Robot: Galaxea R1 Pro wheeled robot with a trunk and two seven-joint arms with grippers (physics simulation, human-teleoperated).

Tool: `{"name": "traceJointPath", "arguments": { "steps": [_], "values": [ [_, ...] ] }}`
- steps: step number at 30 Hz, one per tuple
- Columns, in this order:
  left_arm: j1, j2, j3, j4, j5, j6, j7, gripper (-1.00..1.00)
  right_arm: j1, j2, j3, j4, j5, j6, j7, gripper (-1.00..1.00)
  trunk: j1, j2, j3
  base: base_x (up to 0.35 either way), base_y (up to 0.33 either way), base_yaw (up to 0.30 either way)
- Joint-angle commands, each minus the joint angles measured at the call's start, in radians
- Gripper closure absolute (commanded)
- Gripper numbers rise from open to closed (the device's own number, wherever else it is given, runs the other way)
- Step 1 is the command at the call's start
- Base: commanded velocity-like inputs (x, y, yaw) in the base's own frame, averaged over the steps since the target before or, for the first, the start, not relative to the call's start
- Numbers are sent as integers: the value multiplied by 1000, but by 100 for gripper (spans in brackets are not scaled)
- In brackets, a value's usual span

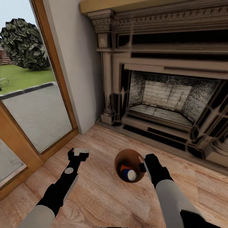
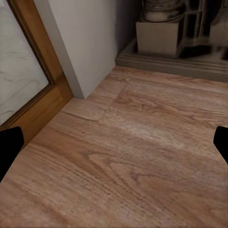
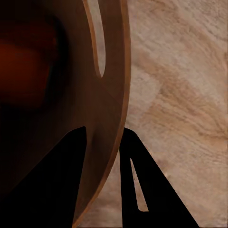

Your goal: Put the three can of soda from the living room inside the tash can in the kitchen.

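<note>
The trash can (image 1: 126,155) hangs over the wood floor, seen from above, with its coppery brown inside showing. In it lie a dark blue soda can (image 1: 130,174) with a silvery top and an orange can (image 1: 123,168). My right gripper (image 1: 144,163) is shut on the can's right rim. In the right wrist view the rim (image 3: 114,95) passes between the two dark fingers of that gripper (image 3: 104,130), and a dim orange blur lies inside the bin. My left gripper (image 1: 79,152) is open and holds nothing, and floor shows between its fingers (image 2: 114,142).
A dark ornate fireplace (image 1: 164,95) fills the wall ahead, with its base step (image 1: 152,134) close in front. A glass door with a wooden frame (image 1: 34,110) stands at the left, past a grey wall corner (image 1: 79,79). Wood floor (image 1: 101,196) lies below.
</note>
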Motion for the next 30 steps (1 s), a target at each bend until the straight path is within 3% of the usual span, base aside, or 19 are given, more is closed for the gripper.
{"name": "traceJointPath", "arguments": {
  "steps": [1,4,5,7,12,30],
  "values": [
    [0,0,0,0,0,0,0,-100,-2,-3,-30,-6,-10,28,5,100,0,0,0,0,0,0],
    [0,0,-1,1,0,-1,0,-100,-5,-9,-92,5,-10,65,6,100,0,0,0,0,0,0],
    [0,-1,0,2,-1,-1,0,-100,-10,-23,-121,44,-10,80,5,100,0,0,0,0,0,0],
    [0,-1,0,2,-1,-1,0,-100,-12,-29,-128,62,-11,93,6,100,0,0,0,0,0,0],
    [1,-1,-1,2,-1,-1,0,-100,-15,-41,-198,92,-18,146,7,100,0,0,0,0,0,0],
    [1,-2,-1,2,-2,-1,2,-100,-16,-43,-212,99,-25,146,31,100,0,0,0,0,0,0]
  ]
}}
